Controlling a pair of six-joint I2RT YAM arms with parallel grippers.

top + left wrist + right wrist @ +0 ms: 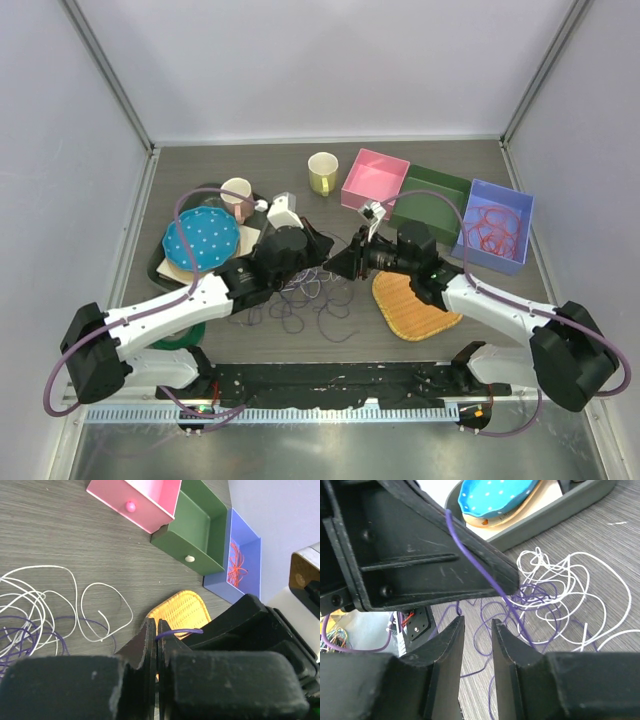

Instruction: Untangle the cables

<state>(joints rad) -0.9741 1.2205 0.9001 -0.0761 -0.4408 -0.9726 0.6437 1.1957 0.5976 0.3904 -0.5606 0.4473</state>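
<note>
From high at the near edge, down onto the whole table (470, 165). From left wrist, close, toward the boxes (200, 530); from right wrist, close, toward the tray (560, 512). Shared everywhere: cables (297, 297).

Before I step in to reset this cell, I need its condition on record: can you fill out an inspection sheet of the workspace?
Surface: dark wood-grain table.
Job's things: purple cable and white cable tangled at centre; orange-red cable in blue box.
Clutter: tray with dotted plate, pink cup, yellow mug, pink box, green box, wicker mat.
Grippers: left gripper shut on purple cable; right gripper open, facing it.
Cables: mauve hoses loop off both arms.
Surroundings: plain white walls.
</note>
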